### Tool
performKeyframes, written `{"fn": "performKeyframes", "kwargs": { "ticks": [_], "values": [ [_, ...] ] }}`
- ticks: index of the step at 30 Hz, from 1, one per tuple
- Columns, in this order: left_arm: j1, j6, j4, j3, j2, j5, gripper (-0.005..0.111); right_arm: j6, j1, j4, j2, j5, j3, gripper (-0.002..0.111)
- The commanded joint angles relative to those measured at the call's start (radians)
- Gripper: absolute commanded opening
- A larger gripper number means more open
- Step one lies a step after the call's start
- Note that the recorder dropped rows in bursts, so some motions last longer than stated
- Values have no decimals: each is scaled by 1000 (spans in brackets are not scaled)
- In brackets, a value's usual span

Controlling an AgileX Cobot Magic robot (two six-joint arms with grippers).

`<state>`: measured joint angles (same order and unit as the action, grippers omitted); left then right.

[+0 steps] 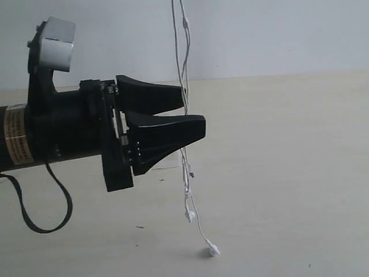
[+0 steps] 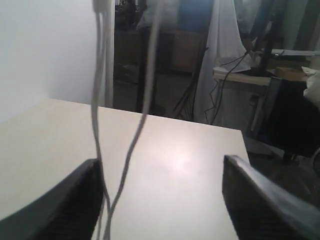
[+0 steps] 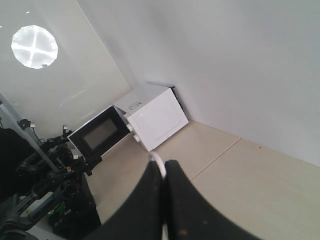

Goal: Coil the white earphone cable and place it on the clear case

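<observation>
1. Nothing is coiled yet. The white earphone cable [image 1: 185, 24] hangs in long loose strands from the top edge of the exterior view down to the table [image 1: 288, 173]. One earbud [image 1: 214, 251], at lower centre, seems to touch the table.
2. Your right gripper [image 3: 161, 167] is outside the exterior view. Its wrist view shows it pinched tight on a bit of white cable, so it likely holds the upper end aloft.
3. Your left gripper [image 1: 194, 111], centre left of the exterior view, is spread wide and grips nothing. The strands pass just by its tips.
4. The clear case lies on the table, partly hidden behind your left gripper in the exterior view.
5. I judge this an early stage: gathering the loops and laying the coil on the case both remain.
</observation>
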<state>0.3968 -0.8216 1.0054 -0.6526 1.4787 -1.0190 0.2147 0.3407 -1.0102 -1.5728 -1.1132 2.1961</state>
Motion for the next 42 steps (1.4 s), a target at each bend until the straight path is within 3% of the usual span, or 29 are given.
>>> {"fn": "performKeyframes", "kwargs": {
  "ticks": [1,16,17,20,21,27,31,34,42],
  "values": [
    [23,4,-53,-56,36,88,66,1,-4,-10,3,9,7,0],
    [23,9,-85,-87,69,105,62,3,-4,-7,3,23,7,0],
    [23,-1,-80,-96,69,105,56,3,-4,-7,3,24,7,0],
    [23,-1,-74,-118,69,105,9,7,-4,-10,3,24,7,0],
    [23,5,-71,-122,69,107,1,14,-4,-12,4,24,7,0],
    [21,-90,11,-122,65,186,0,55,-4,76,61,-44,7,0],
    [21,-171,42,-122,15,241,0,41,-4,444,143,-108,1,0],
    [21,-214,88,-122,-54,256,0,-86,-4,665,210,-108,-38,0],
    [21,-252,98,-122,-319,699,0,-121,-4,841,375,-108,-201,0]
  ]
}}
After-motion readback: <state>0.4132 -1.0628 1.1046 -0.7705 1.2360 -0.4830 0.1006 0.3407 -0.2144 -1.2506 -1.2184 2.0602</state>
